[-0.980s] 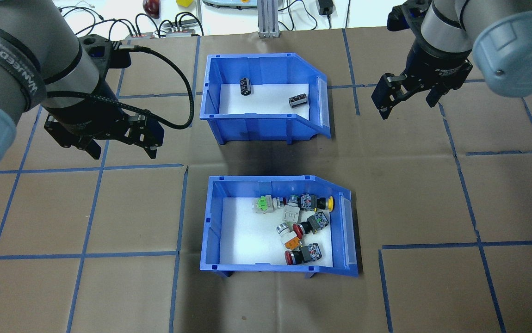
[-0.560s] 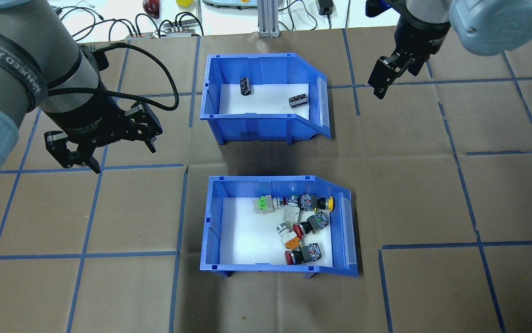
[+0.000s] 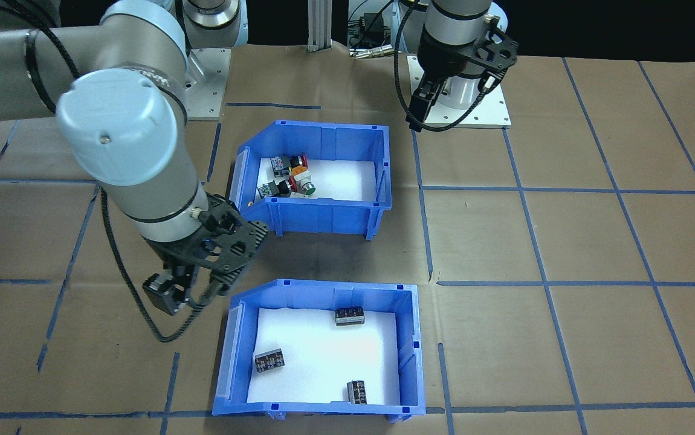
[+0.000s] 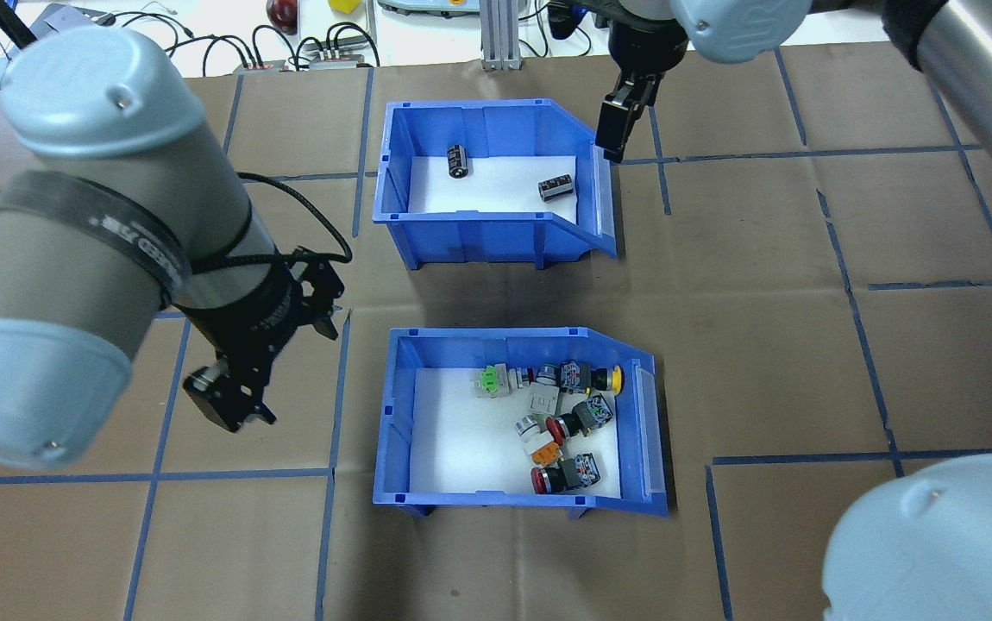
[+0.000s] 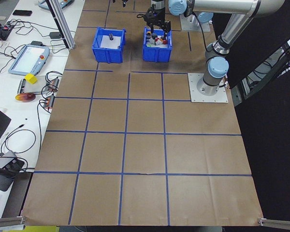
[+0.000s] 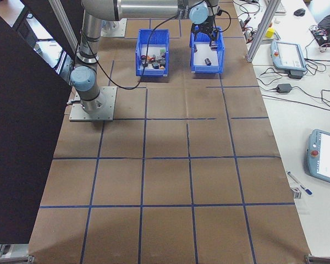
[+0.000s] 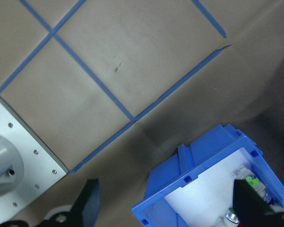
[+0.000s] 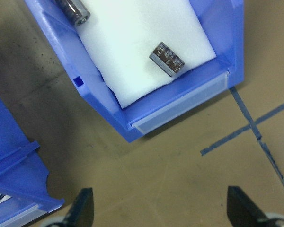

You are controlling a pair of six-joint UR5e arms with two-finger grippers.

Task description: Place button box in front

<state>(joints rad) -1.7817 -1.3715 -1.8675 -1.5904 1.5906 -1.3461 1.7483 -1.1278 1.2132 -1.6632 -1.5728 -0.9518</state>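
Observation:
The button box (image 4: pixel 394 431), a blue open-top bin holding colourful push-buttons, is the nearer of two bins in the overhead view, and its corner shows in the left wrist view (image 7: pixel 189 177). In the front-facing view the button box (image 3: pixel 323 219) lies closer to the robot. My left gripper (image 4: pixel 233 407) hovers open over the table just left of the box's left end, holding nothing. My right gripper (image 4: pixel 613 138) hangs open beside the right end of the other bin; in the front-facing view, the right gripper (image 3: pixel 172 297) is at the left.
The second blue bin (image 4: pixel 479 240) with only small black parts (image 4: pixel 553 189) stands beyond the button box, with a gap of table between them. Cables and devices (image 4: pixel 323 47) lie past the far table edge. Blue tape lines (image 4: pixel 160 474) grid the brown table cover.
The left gripper has swung nearer and right, toward the button box's left end. The right gripper has moved left to the far bin's right end. Neither bin has moved.

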